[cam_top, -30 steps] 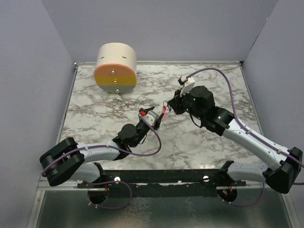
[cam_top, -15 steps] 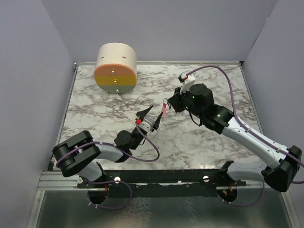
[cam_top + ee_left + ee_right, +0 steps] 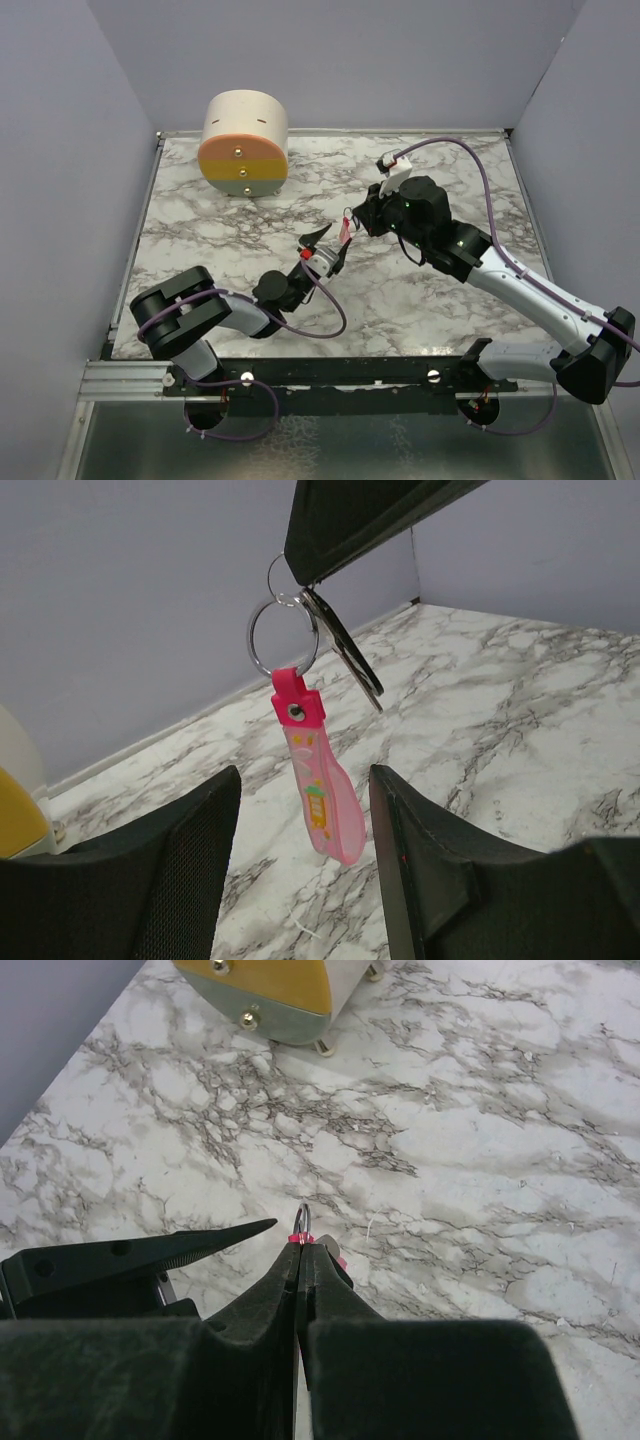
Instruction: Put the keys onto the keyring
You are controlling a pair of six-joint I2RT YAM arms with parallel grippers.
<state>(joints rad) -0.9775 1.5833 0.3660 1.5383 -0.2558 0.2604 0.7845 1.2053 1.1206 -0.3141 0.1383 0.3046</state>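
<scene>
My right gripper is shut on a thin silver keyring and holds it above the table. A bright pink stick-shaped piece and a flat metal key hang from the ring. The pink piece shows small in the top view. My left gripper is open and points up under the ring. In the left wrist view its fingers stand on either side of the pink piece's lower end without touching it. In the right wrist view the ring pokes out past the shut fingertips.
A cream drum with an orange and yellow front stands at the back left of the marble table; it also shows in the right wrist view. Grey walls enclose the table on three sides.
My left arm has shifted and turned its gripper slightly under the ring, jaws spread. My right gripper has held the ring almost still.
</scene>
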